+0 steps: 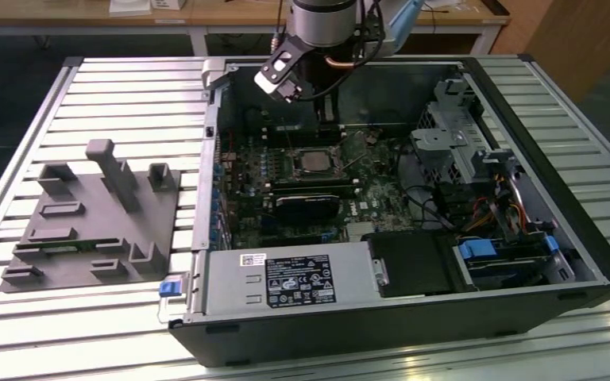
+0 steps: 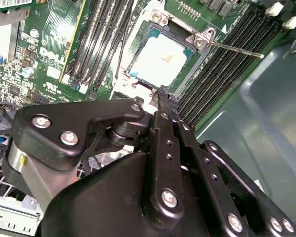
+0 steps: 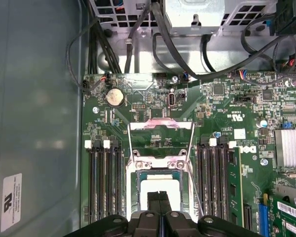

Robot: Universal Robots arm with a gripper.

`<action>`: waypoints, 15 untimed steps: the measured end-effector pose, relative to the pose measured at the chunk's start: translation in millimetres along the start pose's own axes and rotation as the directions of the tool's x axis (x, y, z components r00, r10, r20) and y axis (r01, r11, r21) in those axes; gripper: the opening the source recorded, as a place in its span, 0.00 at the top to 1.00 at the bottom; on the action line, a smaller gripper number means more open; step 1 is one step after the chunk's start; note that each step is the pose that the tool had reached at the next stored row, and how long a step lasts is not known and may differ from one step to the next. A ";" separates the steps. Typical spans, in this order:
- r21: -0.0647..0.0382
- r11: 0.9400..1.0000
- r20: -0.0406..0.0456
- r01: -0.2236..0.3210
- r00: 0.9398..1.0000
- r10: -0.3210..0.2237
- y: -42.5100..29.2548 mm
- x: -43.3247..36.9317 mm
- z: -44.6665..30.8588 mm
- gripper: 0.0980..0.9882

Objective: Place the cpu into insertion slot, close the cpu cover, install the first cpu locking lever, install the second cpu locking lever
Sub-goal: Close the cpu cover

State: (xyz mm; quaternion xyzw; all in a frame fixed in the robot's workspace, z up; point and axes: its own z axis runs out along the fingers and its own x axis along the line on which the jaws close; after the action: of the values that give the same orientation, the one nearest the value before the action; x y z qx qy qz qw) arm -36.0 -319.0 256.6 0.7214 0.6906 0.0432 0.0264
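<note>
Inside the open computer case point(image 1: 390, 333) on the tabletop point(image 1: 125, 87), over the green motherboard point(image 3: 222, 113): pincer point(image 3: 160, 198) pressed together, empty, close over the insertion slot point(image 3: 136, 192). Seated there: the cpu point(image 2: 160, 59). Probably light, stiff, fragile; best gripped by opposite edges.

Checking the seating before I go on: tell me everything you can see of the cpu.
The cpu is a small, flat, square chip with a pale tan-silver metallic face that is plain and catches the light. It lies flat and squarely aligned inside the insertion slot, with dark and silvery metal rim on all its sides. In both wrist views the gripper hangs over one edge of the chip with its jaws shut and nothing between them. I cannot tell whether they touch it.
</note>
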 end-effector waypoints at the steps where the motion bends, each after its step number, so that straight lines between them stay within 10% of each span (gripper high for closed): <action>1: 0.000 1.000 0.000 0.000 1.000 0.000 0.5 0.0 0.0 0.99; 15: 0.000 1.000 0.000 0.000 1.000 0.000 11.9 0.5 1.2 0.99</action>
State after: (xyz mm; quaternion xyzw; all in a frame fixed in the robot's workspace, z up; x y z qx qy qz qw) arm -24.0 -319.0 256.6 0.7214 0.6906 0.0432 0.0264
